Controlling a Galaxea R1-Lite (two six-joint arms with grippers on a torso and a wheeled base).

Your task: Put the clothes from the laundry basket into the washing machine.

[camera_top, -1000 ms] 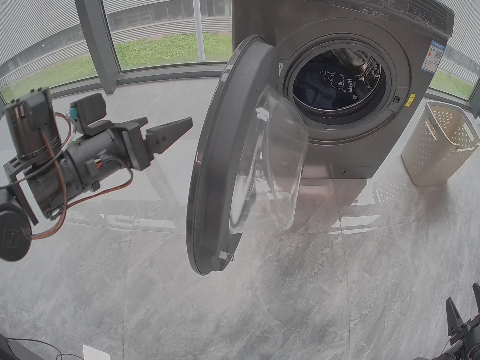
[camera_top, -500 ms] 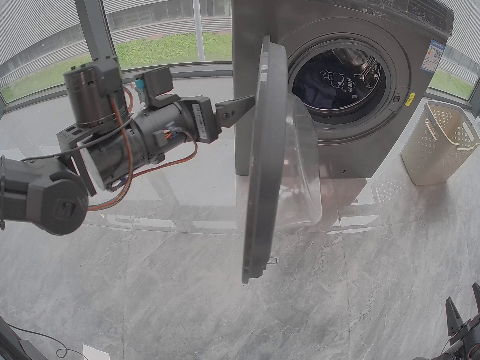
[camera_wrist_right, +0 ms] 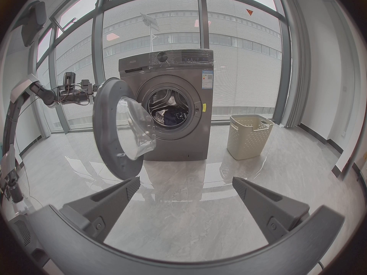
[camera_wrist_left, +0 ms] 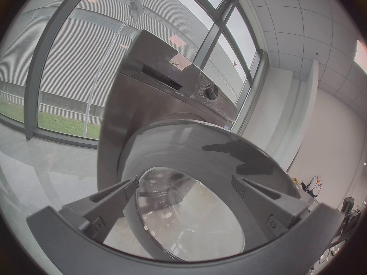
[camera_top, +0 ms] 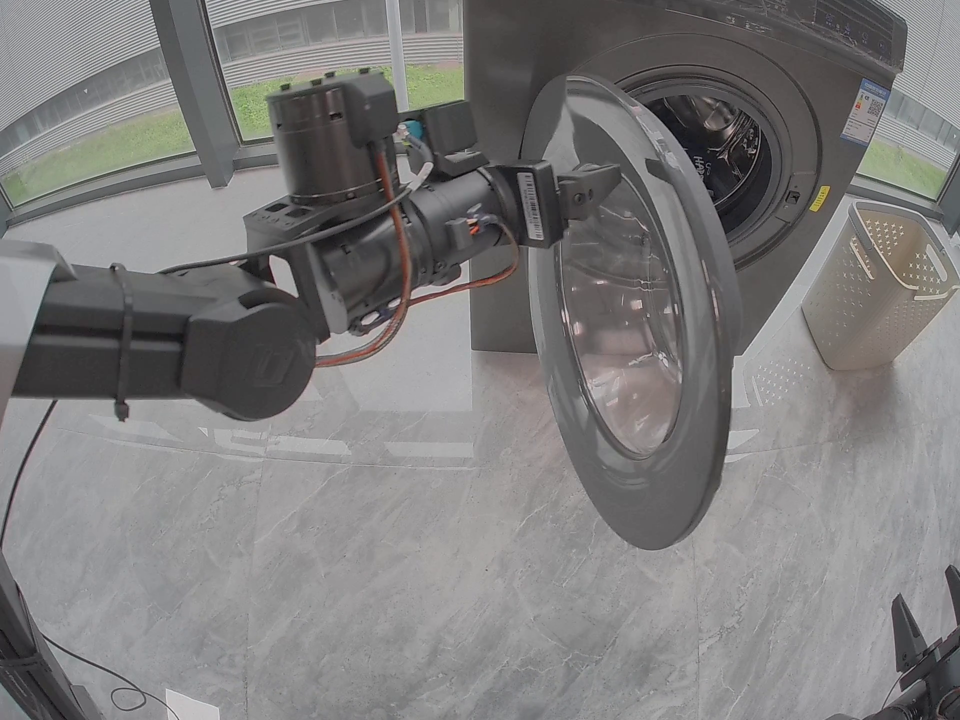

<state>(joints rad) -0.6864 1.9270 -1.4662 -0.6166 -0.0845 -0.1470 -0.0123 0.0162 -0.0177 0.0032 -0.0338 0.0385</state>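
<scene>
**Left claw at the washer door, clothes in the drum**

In the head view the grey front-loading washing machine point(camera_top: 800, 62) stands at 12 to 1 o'clock on the marble floor point(camera_top: 400, 592). Its round door point(camera_top: 690, 452), hinged on the machine's left side, stands partway across the opening with its outer face and glass porthole point(camera_top: 620, 332) turned toward the robot.

The left arm reaches in from 9 o'clock, and the left claw point(camera_top: 592, 184) sits at the door's grey ring, near 11 o'clock on the ring. In the left wrist view its fingers point(camera_wrist_left: 114, 195) are spread wide, with the door's outer face close in front of them. Whether the tips touch the ring cannot be told.

The clothes point(camera_wrist_right: 174, 116), a dark garment with something pale beside it, lie inside the drum and show through the gap at the door's free edge.

The cream perforated laundry basket point(camera_top: 880, 292) stands upright on the floor at 3 o'clock, just beside the machine's right flank.

The right claw point(camera_wrist_right: 185, 188) hangs low at 5 o'clock, well apart from the machine. Its fingers are spread wide and hold nothing.
</scene>
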